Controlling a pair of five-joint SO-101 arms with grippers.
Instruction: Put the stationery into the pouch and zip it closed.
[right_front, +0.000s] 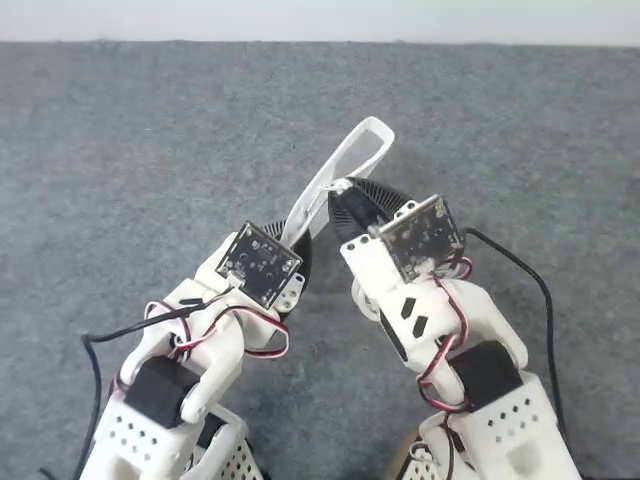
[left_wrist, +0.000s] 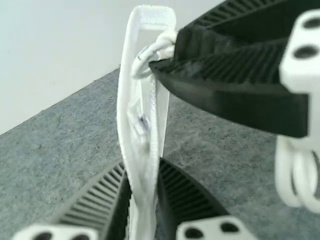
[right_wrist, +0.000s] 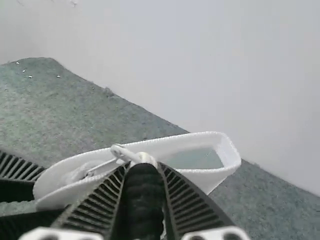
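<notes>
Above mat (right_front: 120, 150), pouch (right_front: 345, 165) aloft, tip toward 1 o'clock. My left gripper (left_wrist: 145, 170) clamps its lower end; my right gripper (right_wrist: 141, 167) pinches zip pull (left_wrist: 150, 52). Risk: pull slips from pinch, or slack pouch twists, zip jams.

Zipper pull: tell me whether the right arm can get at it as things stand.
Probably yes: the right gripper looks shut on the zipper pull, while the left gripper clamps the other end of the pouch.

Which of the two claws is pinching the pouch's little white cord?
The right gripper: it pinches the white cord, while the left gripper clamps the pouch itself.
</notes>
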